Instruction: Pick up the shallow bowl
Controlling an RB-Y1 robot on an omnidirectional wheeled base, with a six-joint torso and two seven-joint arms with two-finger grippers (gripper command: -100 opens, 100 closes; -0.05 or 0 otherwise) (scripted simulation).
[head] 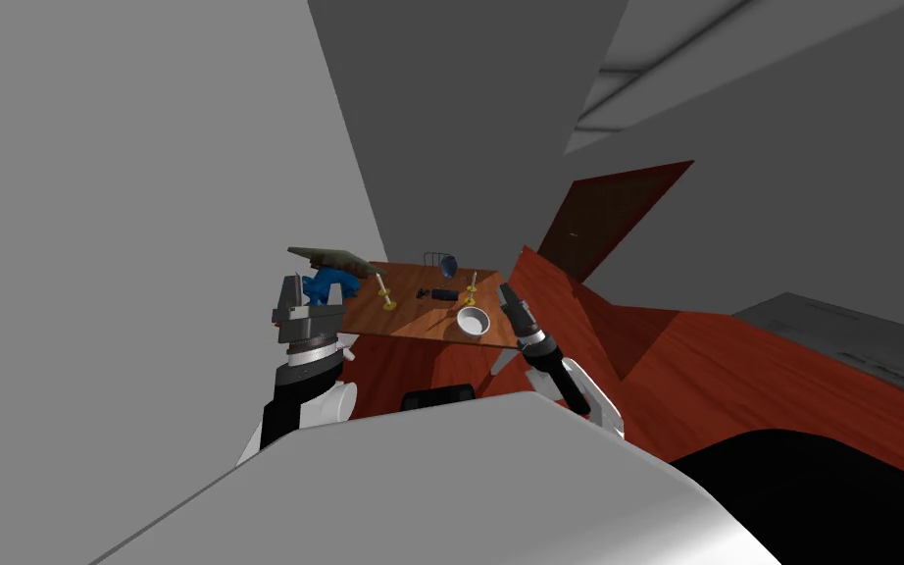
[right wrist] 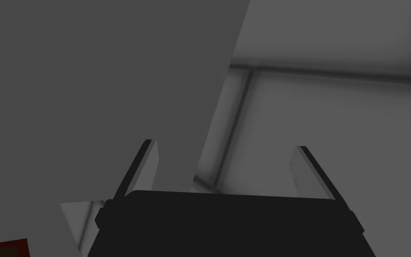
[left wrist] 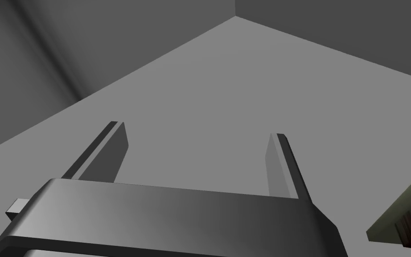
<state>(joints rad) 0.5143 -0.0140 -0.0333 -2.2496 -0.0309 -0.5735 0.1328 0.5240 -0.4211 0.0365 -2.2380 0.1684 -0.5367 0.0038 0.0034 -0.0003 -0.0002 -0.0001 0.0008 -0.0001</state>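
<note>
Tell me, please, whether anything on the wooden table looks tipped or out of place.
Nothing does. The white bowl sits upright near the table edge closest to me; the blue bowl stands on its rim, but in a wire rack.

No readable text, label, brand, number or sign appears on anything in these views.
</note>
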